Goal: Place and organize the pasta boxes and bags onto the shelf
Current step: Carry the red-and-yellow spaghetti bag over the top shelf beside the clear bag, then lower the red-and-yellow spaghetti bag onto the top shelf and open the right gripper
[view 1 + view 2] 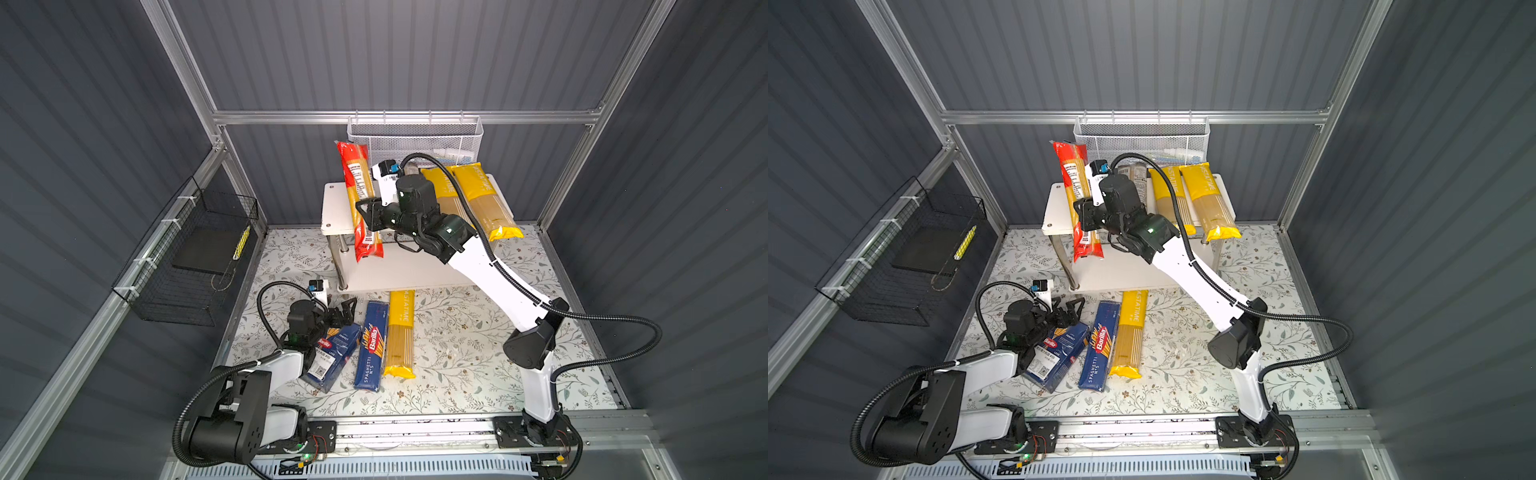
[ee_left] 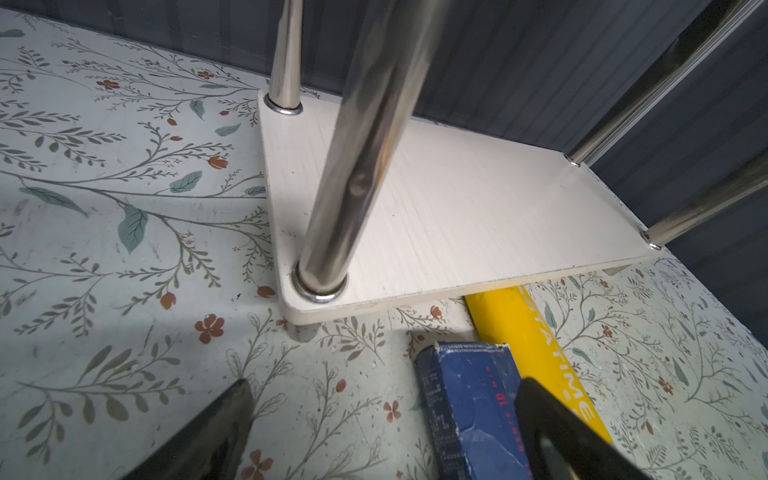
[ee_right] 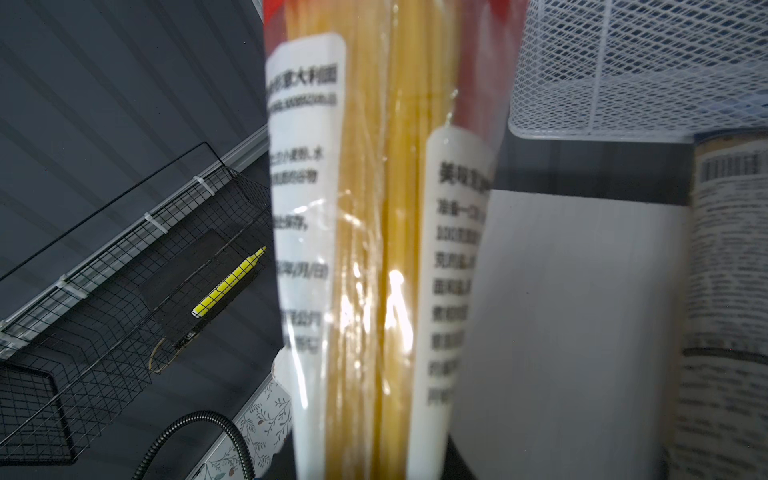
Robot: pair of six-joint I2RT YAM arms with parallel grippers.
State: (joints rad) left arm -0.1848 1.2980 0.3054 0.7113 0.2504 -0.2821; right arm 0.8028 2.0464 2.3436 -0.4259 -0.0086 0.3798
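Note:
My right gripper (image 1: 365, 212) is shut on the red-ended spaghetti bag (image 1: 360, 199), held lengthwise above the left part of the shelf's top board (image 1: 336, 203); the bag (image 3: 374, 249) fills the right wrist view. Two yellow PASTATIME bags (image 1: 484, 199) lie on that board, with a dark-blue-ended bag (image 1: 1136, 176) beside them, mostly behind the arm. On the floor lie the wide Barilla box (image 1: 332, 353), the narrow spaghetti box (image 1: 371, 349) and a yellow bag (image 1: 400, 332) tucked partly under the lower board (image 2: 478, 216). My left gripper (image 1: 347, 309) hovers open and holds nothing.
A white mesh basket (image 1: 415, 137) hangs on the back wall above the shelf. A black wire basket (image 1: 195, 253) with a yellow marker hangs on the left wall. Chrome posts (image 2: 357, 166) stand at the shelf corners. The floral mat (image 1: 457, 374) covers the floor.

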